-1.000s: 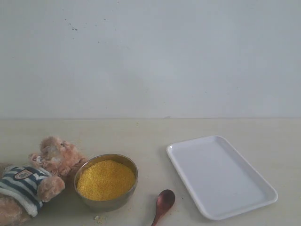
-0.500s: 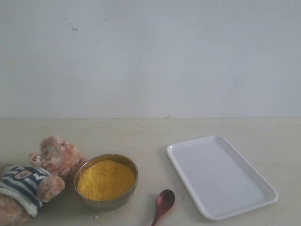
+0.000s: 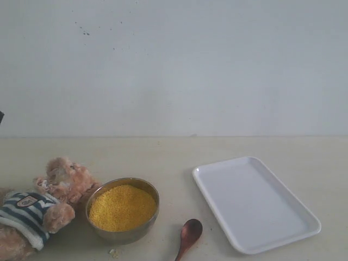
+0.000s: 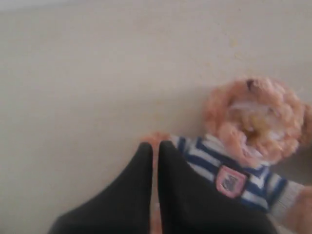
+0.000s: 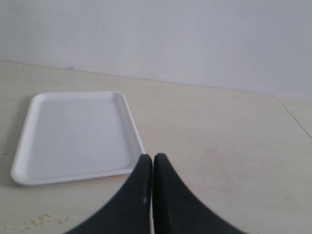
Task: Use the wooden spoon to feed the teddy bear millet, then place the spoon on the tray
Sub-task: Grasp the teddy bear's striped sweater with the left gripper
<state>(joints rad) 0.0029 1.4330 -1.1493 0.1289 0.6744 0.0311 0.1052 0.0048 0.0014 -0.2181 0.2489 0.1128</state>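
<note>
The teddy bear (image 3: 51,198) lies on its back at the table's left, in its striped shirt. Beside it a steel bowl (image 3: 124,236) holds the yellow millet (image 3: 122,207). The wooden spoon (image 3: 190,232) lies on the table between the bowl and the white tray (image 3: 254,202), its handle cut off by the frame's lower edge. My left gripper (image 4: 155,146) is shut and empty, hovering over the teddy bear (image 4: 253,119) near its arm. My right gripper (image 5: 152,158) is shut and empty, well above the table and short of the tray (image 5: 73,136). Neither gripper's fingers show in the exterior view.
A few spilled grains (image 3: 115,252) lie in front of the bowl, and more (image 5: 41,220) near the tray in the right wrist view. A dark sliver (image 3: 1,117) shows at the exterior view's left edge. A plain wall stands behind the table.
A dark sliver has appeared at the left edge of the exterior view. The bear, bowl, spoon and tray have not moved.
</note>
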